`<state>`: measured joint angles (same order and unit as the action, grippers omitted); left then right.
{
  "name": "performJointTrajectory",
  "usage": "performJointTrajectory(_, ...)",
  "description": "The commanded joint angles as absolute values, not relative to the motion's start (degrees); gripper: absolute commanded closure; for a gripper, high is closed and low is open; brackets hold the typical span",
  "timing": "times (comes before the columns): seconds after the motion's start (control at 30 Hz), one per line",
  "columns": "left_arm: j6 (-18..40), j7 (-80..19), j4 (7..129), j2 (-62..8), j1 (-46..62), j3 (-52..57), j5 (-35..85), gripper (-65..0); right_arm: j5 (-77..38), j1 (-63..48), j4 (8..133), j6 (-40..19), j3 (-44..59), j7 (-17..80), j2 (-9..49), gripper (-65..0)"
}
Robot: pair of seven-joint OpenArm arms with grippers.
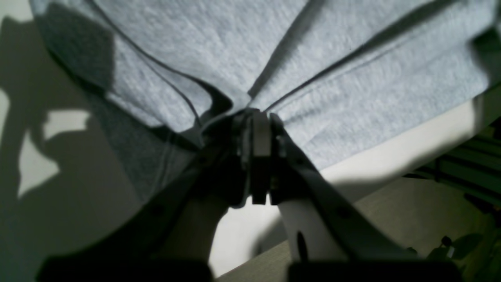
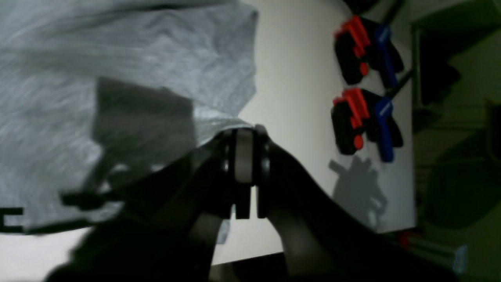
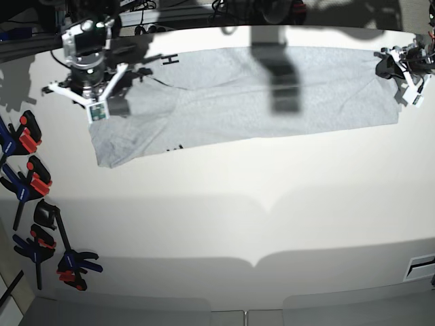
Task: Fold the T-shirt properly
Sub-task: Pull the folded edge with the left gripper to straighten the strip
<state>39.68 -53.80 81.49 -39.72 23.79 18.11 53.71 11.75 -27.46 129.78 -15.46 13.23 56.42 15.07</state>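
Along the left edge of the base view, several spring clamps (image 3: 27, 180) with red and blue handles are lying on the white table (image 3: 224, 231). At the upper left of that view the right gripper (image 3: 117, 81) is sitting over the left end of the T-shirt (image 3: 258, 102). In the right wrist view its jaws are pressing together at the middle of the frame, pinching a fold of the grey fabric (image 2: 117, 70) that is bunching up just above and to the left of the fingertips (image 2: 244, 152). Two of the clamps (image 2: 366, 117) are showing at the upper right of that view, well apart from the cloth. A scrap of black lettering (image 2: 9, 221) is peeking out at the lower left edge of that frame.

The T-shirt is lying stretched into a long band across the upper part of the base view, running from the right gripper at the left to the left gripper (image 3: 401, 71) at the far upper right. Dark arm shadows are falling across its middle.

In the left wrist view the left gripper (image 1: 258, 117) is clamping shut on the hem of the shirt (image 1: 274, 51) at the centre of the frame, with creases fanning outward and upward from the pinch. The table edge is running diagonally across the lower right of that view.
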Motion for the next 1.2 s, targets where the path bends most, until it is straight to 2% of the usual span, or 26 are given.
performJointTrajectory(0.0, 40.00, -53.04, 82.28, -41.17, 23.68, 18.81, 54.50, 0.0, 11.20, -27.33, 130.87, -14.94, 14.11, 55.77, 15.55, 0.0)
performJointTrajectory(0.2, 40.00, -53.06, 82.28, -41.17, 23.68, 18.81, 58.28, 0.0, 9.78, -27.35, 130.87, -15.20, 14.61, 56.64, 15.55, 0.0)
performJointTrajectory(0.4, 40.00, -53.04, 82.28, -41.15, 23.66, 18.81, 65.19, 0.0, 2.87, -27.33, 130.87, -19.62, 14.61, 56.62, 15.55, 0.0)
performJointTrajectory(0.43, 40.00, -53.04, 82.28, -41.12, 23.68, 18.81, 66.43, -2.3, 1.32, -27.33, 130.87, -20.14, 14.61, 56.60, 15.55, 0.0)
performJointTrajectory(0.53, 40.00, -53.04, 82.28, -40.62, 23.70, 18.81, 70.02, -14.3, -2.52, -27.33, 130.87, -20.99, 14.61, 56.60, 15.55, 0.0)
performJointTrajectory(0.6, 40.00, -52.62, 82.28, -39.90, 23.64, 18.81, 71.09, -17.9, -5.10, -27.33, 130.87, -21.02, 14.61, 56.55, 15.55, 0.0)
performJointTrajectory(0.83, 40.00, -49.82, 82.28, -36.77, 23.11, 18.81, 71.00, -18.0, -7.77, -26.33, 130.80, -20.78, 14.61, 53.82, 15.44, 0.0)
performJointTrajectory(1.07, 40.00, -50.50, 82.28, -35.57, 22.59, 18.81, 71.00, -18.0, -7.68, -21.69, 127.00, -20.62, 14.61, 54.30, 11.86, 0.0)
performJointTrajectory(1.17, 40.00, -52.73, 82.28, -35.57, 22.57, 18.81, 70.98, -18.0, -7.49, -21.82, 124.95, -23.14, 14.61, 56.95, 11.75, 0.0)
